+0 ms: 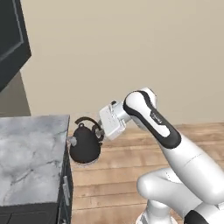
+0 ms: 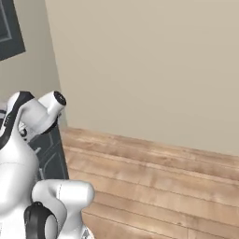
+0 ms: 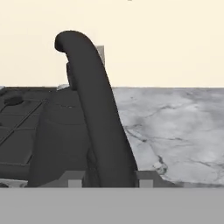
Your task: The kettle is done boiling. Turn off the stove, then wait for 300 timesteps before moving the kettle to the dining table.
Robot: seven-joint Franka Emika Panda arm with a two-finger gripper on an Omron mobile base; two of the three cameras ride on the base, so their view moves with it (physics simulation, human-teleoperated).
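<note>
The marble surface (image 1: 30, 153) sits at the left, with dark cabinet fronts below its near edge. Just past the surface's right edge, over the wooden floor (image 1: 131, 153), hangs the black kettle (image 1: 85, 144), its pale spout tip turned toward the surface. The fingers (image 1: 101, 131) are clamped around the kettle's arched handle (image 3: 98, 127), on the side away from the surface, carrying it clear of any support
</note>
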